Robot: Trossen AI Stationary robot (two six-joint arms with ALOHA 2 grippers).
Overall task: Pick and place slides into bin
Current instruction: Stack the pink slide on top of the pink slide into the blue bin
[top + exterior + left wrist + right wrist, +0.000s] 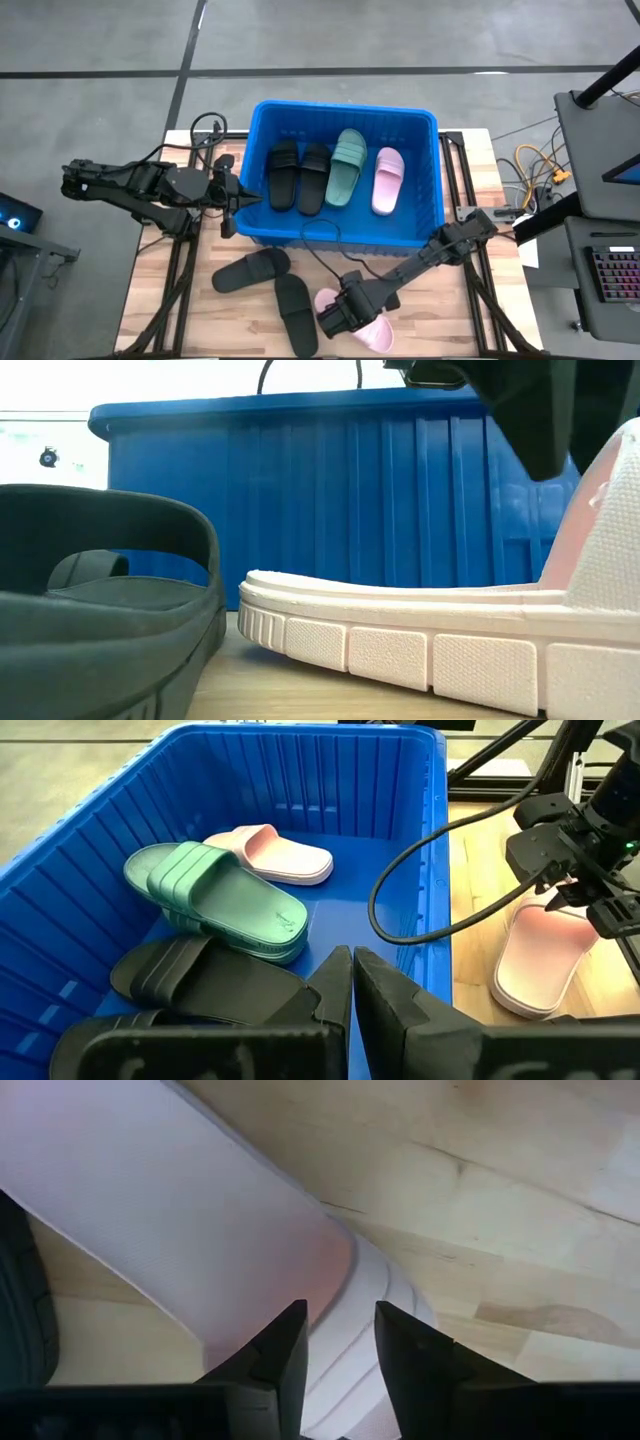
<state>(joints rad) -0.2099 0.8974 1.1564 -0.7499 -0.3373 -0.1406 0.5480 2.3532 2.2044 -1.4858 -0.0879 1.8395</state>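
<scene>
The blue bin (420, 215) stands at the table's middle and holds two black slides (298, 176), a green one (347, 166) and a pale pink one (387, 180). A second pale pink slide (374, 336) lies near the table's front edge. My right gripper (340, 318) is down on it, fingers part open around its strap side (340, 1295). Two black slides (250, 270) (297, 312) lie on the table left of it. My left gripper (235, 202) is shut and empty at the bin's left wall. My right gripper is about to pinch the pink slide at the side edge of its strap (335, 1305), where the strap meets the sole, between its two fingers. The fingers come from above, pointing down. The slide's sole (400, 645) rests flat on the table.
A black cable (330, 240) loops over the bin's near wall down to my right arm. The black slide (100, 610) lies close beside the pink one. Bare wood shows at the table's near right corner (450, 320).
</scene>
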